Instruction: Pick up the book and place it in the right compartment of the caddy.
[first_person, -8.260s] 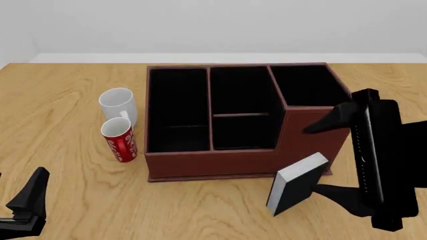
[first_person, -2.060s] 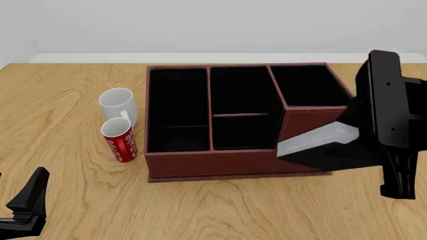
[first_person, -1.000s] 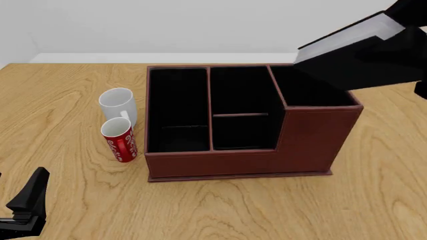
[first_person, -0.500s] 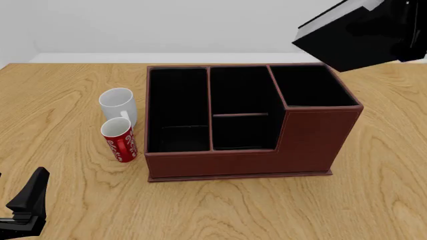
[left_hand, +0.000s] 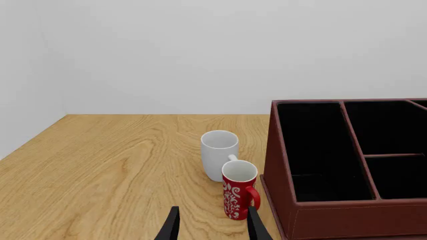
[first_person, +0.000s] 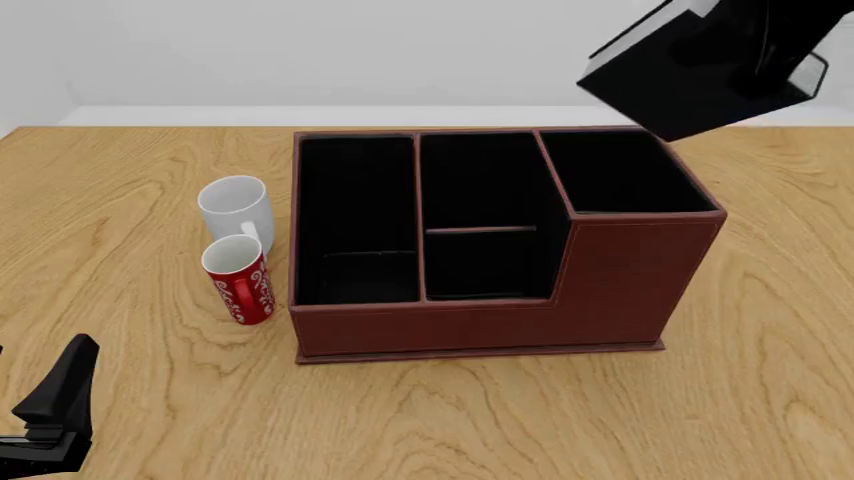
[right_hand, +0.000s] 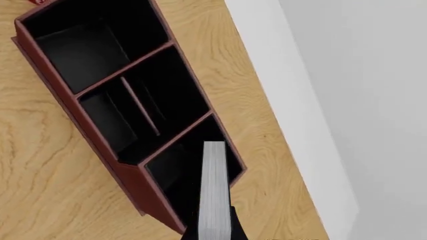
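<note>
The book, black-covered, hangs tilted high above the far right corner of the caddy, a reddish-brown box with a black interior. My right gripper is shut on it at the top right of the front view. In the right wrist view the book's pale page edge points down over the right compartment, the taller squarish end section, which is empty. My left gripper rests low at the near left, far from the caddy, open with nothing between its fingertips.
A white mug and a red mug stand close together just left of the caddy; both also appear ahead of the left gripper. The caddy's long left section and divided middle section hold nothing.
The right gripper took the book from the table in front of the caddy and lifted it high; over the last half second it shifted slightly left. The left arm has not moved.
</note>
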